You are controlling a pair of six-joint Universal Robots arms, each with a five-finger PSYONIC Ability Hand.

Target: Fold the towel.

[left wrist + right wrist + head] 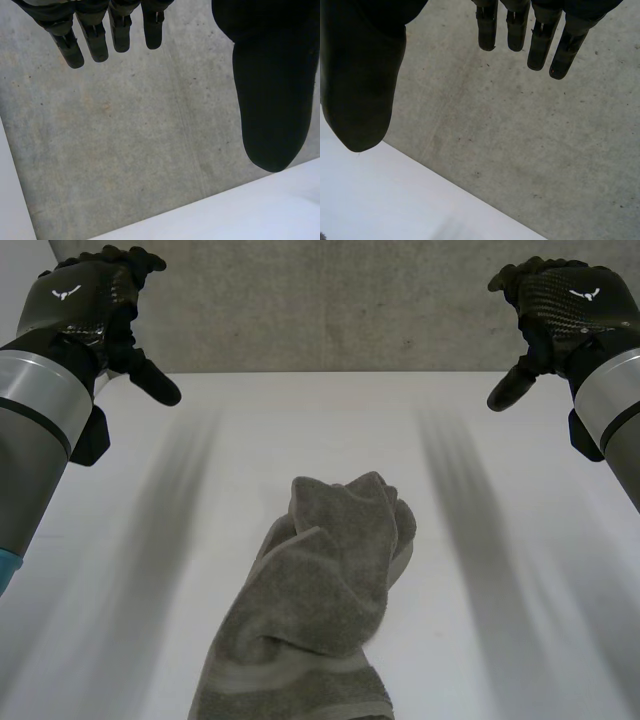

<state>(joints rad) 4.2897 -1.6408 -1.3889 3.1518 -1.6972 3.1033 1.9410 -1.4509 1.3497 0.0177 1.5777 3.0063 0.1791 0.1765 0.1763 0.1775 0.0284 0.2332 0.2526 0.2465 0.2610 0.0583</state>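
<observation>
A grey towel (320, 600) lies crumpled in a long heap on the white table (500, 640), running from the middle toward the near edge. My left hand (85, 300) is raised at the far left, well away from the towel, open and empty. My right hand (560, 300) is raised at the far right, likewise open and empty. In the left wrist view the fingers (95, 35) hang straight with the thumb (272, 100) apart. The right wrist view shows straight fingers (540, 35) and a spread thumb (362, 85).
A grey concrete wall (330, 310) rises behind the table's far edge (330, 373). Bare white tabletop lies on both sides of the towel.
</observation>
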